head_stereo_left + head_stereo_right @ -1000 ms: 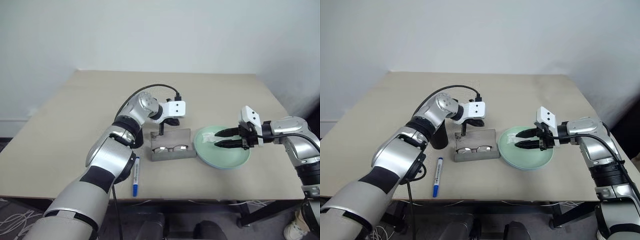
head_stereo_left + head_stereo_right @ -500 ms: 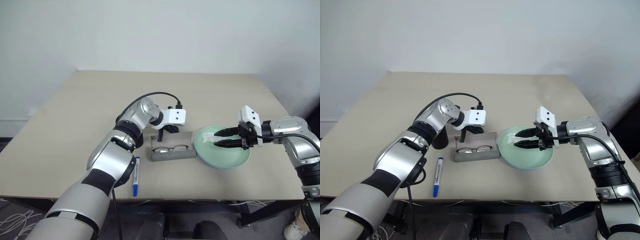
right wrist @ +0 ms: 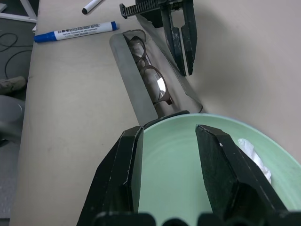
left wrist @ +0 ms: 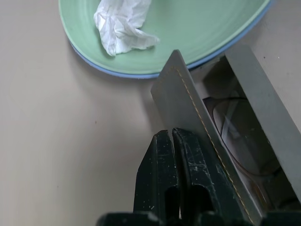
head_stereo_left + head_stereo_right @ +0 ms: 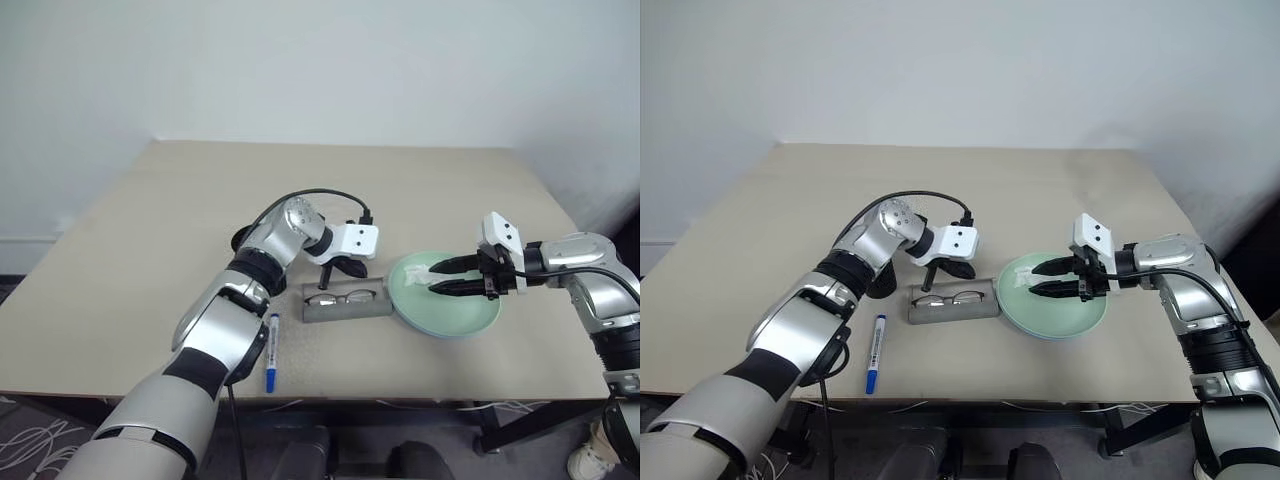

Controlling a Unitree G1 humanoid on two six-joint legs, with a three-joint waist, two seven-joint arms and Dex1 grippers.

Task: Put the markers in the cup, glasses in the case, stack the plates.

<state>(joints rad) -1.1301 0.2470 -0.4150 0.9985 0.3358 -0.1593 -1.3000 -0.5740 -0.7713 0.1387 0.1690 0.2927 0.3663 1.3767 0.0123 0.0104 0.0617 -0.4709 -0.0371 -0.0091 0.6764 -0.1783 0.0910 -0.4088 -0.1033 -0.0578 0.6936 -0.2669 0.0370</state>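
Lowered since a second ago, the left gripper sits closed on the case lid's far edge (glasses lie inside). Right gripper hovers, jaws apart and empty, over the stacked plates. Blue marker lies on the tabletop, near left.

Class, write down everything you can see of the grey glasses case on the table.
The case is a grey, dull, opaque rectangular box with a stitched edge on its lid flap. It lies open on the table, long side toward the robot, with the glasses inside. Its right end sits against the stacked plates. The left end effector, shut, is at the lid flap; whether it touches is unclear.
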